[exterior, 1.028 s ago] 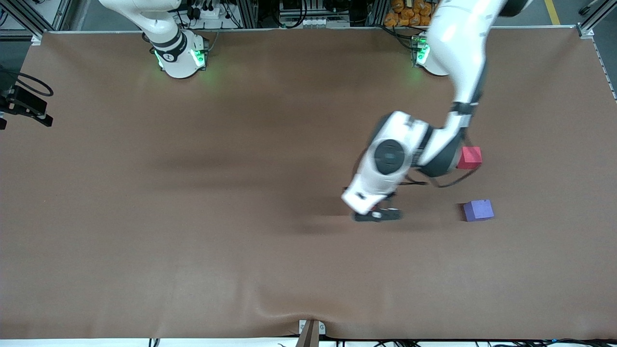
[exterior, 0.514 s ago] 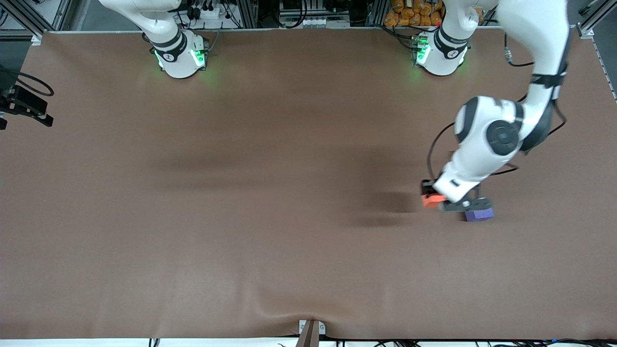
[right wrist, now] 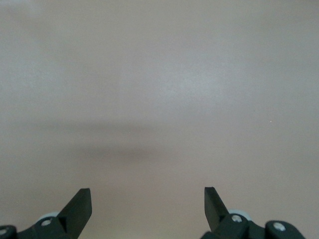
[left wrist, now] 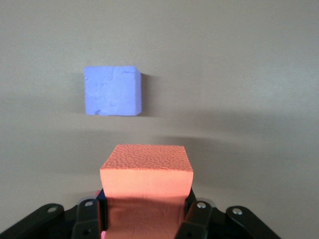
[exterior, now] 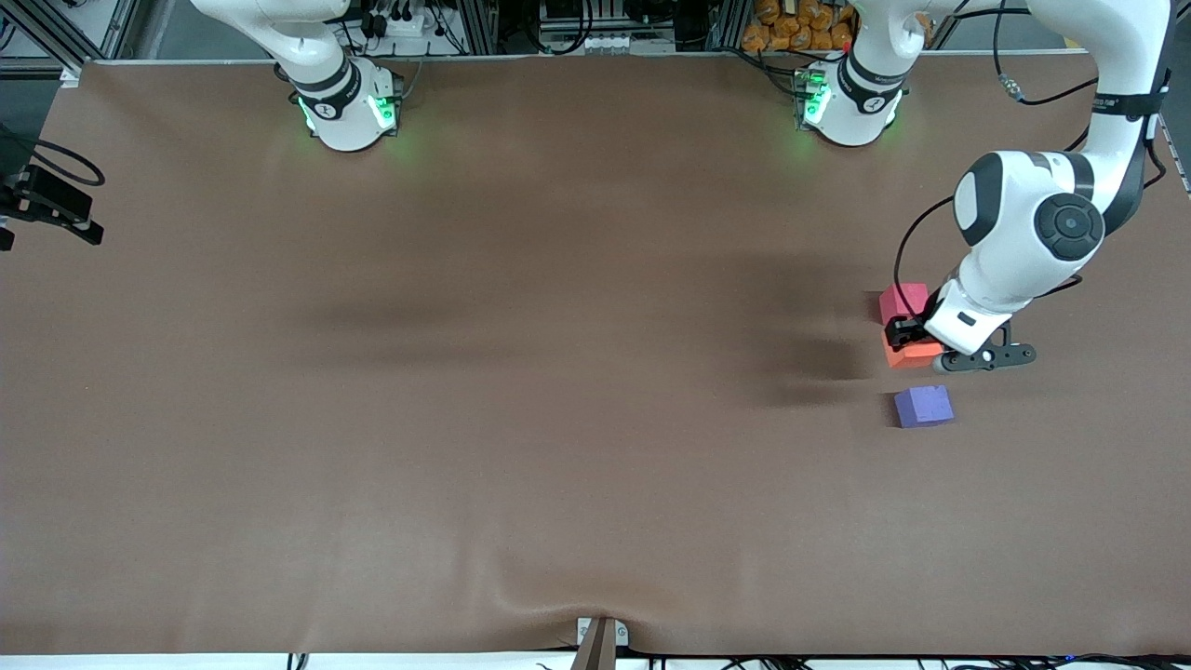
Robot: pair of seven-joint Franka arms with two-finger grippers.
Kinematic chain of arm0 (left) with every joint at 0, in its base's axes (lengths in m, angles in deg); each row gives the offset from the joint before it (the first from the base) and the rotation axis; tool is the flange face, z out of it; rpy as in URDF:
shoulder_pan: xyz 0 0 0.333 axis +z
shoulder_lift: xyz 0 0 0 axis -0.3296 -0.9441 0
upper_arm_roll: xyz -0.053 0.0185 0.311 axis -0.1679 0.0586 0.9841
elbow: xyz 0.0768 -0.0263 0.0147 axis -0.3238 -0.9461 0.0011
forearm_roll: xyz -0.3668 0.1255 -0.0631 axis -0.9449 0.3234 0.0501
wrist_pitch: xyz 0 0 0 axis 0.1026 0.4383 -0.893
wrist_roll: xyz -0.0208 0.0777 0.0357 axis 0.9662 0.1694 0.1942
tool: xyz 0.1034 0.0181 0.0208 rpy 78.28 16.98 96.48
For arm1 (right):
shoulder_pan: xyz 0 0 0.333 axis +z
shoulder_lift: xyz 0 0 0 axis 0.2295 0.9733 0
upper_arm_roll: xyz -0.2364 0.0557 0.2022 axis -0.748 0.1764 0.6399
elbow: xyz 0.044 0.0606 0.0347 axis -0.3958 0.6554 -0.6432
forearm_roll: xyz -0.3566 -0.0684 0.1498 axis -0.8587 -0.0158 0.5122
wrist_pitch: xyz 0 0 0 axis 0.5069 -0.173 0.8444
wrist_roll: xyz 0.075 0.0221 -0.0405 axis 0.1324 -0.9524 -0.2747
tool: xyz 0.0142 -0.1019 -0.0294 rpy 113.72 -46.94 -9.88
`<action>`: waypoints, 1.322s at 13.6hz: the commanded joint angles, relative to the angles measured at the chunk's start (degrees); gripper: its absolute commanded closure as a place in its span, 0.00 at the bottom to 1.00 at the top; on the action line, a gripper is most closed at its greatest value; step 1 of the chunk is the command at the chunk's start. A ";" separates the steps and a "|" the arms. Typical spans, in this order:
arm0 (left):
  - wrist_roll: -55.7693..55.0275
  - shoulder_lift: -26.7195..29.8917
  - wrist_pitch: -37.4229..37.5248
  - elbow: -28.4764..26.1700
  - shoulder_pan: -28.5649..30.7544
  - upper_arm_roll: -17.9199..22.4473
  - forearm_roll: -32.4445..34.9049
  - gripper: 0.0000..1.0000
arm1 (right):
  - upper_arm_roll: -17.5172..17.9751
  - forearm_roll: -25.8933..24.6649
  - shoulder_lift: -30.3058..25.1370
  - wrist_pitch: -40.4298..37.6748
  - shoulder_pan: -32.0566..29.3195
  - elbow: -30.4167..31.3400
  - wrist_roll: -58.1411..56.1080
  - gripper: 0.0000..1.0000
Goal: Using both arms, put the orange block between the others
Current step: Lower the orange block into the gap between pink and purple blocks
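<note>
**The room around your setup**

You are looking down on a wide desk (exterior: pixel 465 419) covered with a matte brown sheet that ripples slightly near its front edge. Soft, blurred shadows lie across its middle, and green light tints the sheet along its upper edge. Past that edge you can see aluminium frame posts (exterior: pixel 484 23), a tangle of black cables (exterior: pixel 568 19) and a pile of orange objects (exterior: pixel 791 28). A black bracket (exterior: pixel 46 200) juts in at the right arm's end.

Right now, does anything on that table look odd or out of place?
Nothing stands out. The left tool holds the orange block between the red block and the purple block; both sit flat.
</note>
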 commanded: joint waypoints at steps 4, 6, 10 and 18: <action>6.90 -3.52 -6.47 -2.08 6.66 -0.81 1.05 0.77 | 0.10 -0.53 0.78 -0.62 0.05 -1.47 0.34 0.00; 8.50 -5.11 -8.76 -2.08 7.29 -0.81 1.05 0.77 | 0.10 -0.53 0.78 -0.62 0.05 -1.47 0.34 0.00; 8.59 -6.60 -8.86 -2.26 6.94 -0.89 1.13 0.77 | 0.10 -0.53 0.96 -0.62 0.32 -1.47 0.34 0.00; 11.75 -9.50 -10.53 -2.61 7.02 -0.98 1.05 0.75 | 0.10 -0.53 0.96 -0.53 0.32 -1.47 0.34 0.00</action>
